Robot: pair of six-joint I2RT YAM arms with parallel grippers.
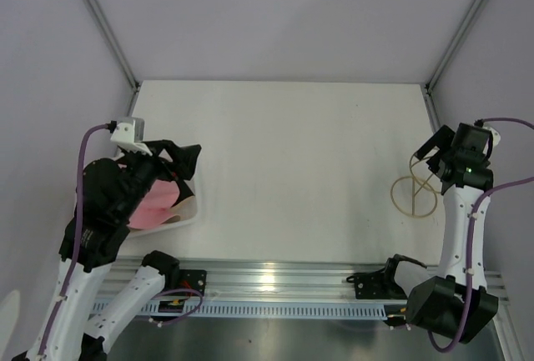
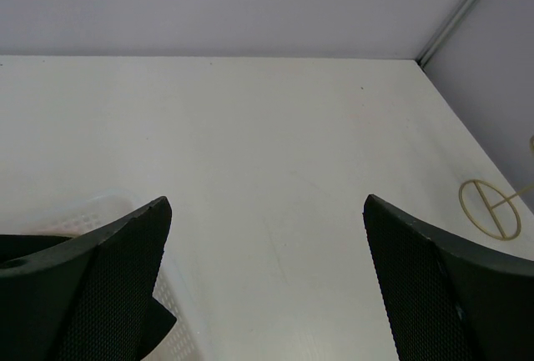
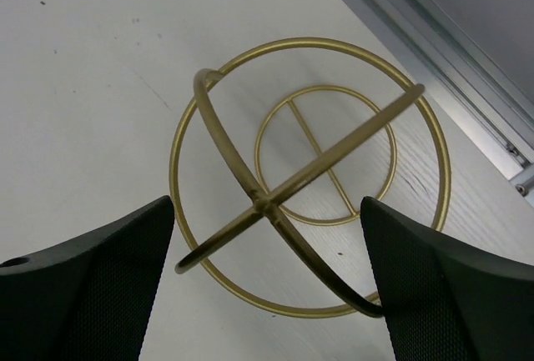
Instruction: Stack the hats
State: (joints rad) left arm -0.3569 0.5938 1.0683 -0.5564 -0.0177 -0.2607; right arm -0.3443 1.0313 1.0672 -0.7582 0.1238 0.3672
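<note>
- Fingers [image 2: 100, 294] on my left gripper [image 1: 190, 165] are spread wide apart. Nothing is between them.
- Where is that gripper?
- It hangs over the far part of the white basket [image 1: 190, 211], at the left side of the table [image 1: 300, 144]. On my left wrist camera I see a bit of the basket low down by one finger. Bare table shows between the two fingers.
- Can you see a hat?
- Yes. I see a pink hat [image 1: 154, 204] lying in the basket. My left arm covers a big part of it, so I cannot tell if more hats lie there.
- What is on the right?
- A gold wire stand [image 1: 415, 194] sits on the table near the right edge. It has a flat round ring at the bottom and bent hoops that cross on top.
- And your right gripper?
- My right gripper [image 1: 427, 151] hangs just above the stand. Its fingers [image 3: 92, 294] are spread wide as well, and they hold nothing. On my right wrist camera the hoops show between them, lower down. The pink hat is well apart from this gripper, across the table.
</note>
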